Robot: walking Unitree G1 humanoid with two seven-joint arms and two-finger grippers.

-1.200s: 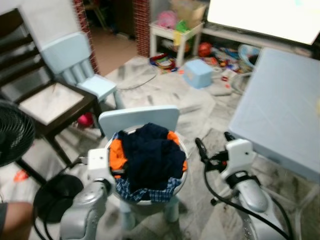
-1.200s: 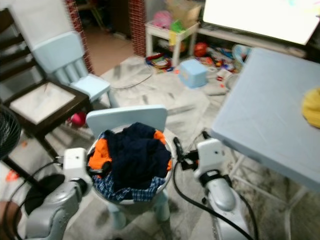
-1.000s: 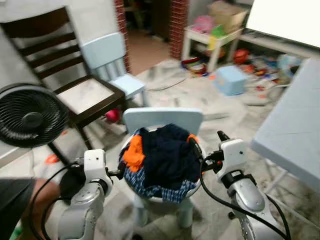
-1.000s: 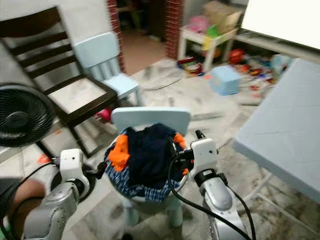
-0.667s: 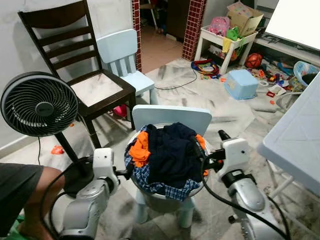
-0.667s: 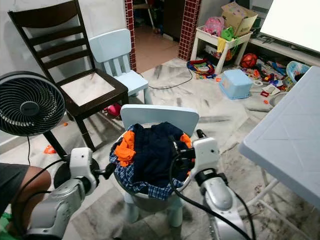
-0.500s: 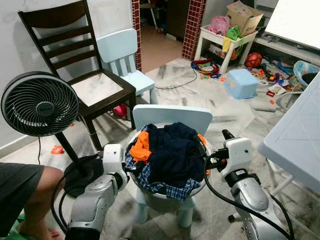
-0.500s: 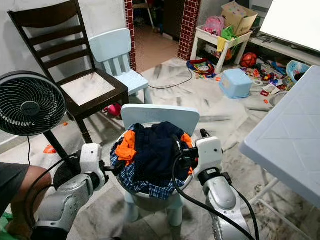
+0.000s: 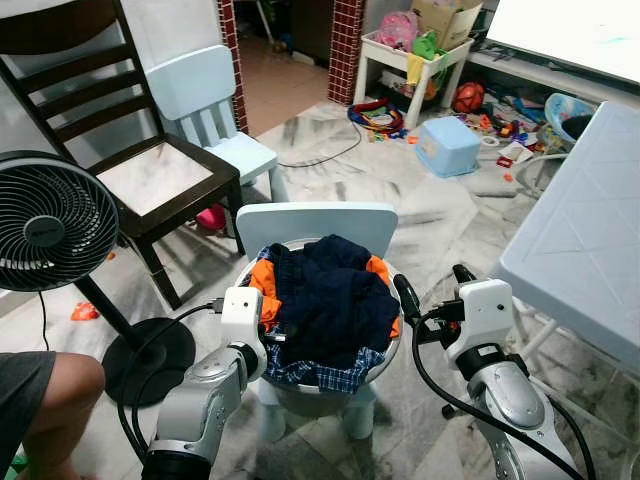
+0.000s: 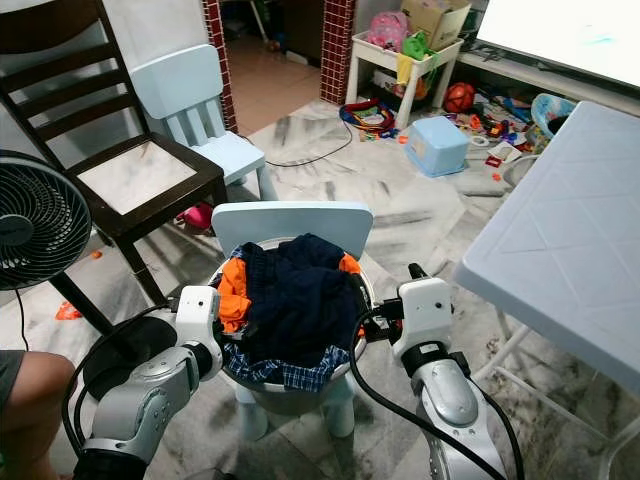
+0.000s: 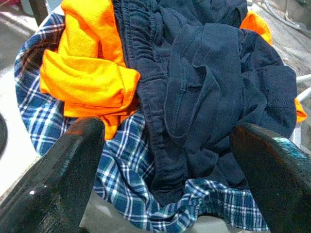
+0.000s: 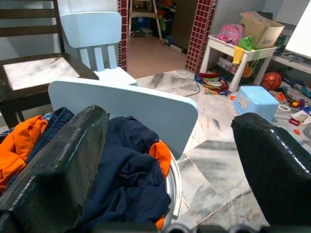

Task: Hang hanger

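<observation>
A round grey basin heaped with clothes sits on a small pale blue chair. On top lies a navy garment, with an orange one at the left and blue plaid cloth at the front. My left gripper is open at the basin's left rim, looking across the pile. My right gripper is open at the right rim, one black finger against the basin's edge. Neither holds anything.
A dark wooden chair and a second pale blue child's chair stand at the back left. A black fan and a person's knee are at the left. A pale blue table is at the right, toys and a blue box beyond.
The camera has swung and steadied on the basin. My left gripper stays at the basin's left rim. The right gripper stays at the right rim.
</observation>
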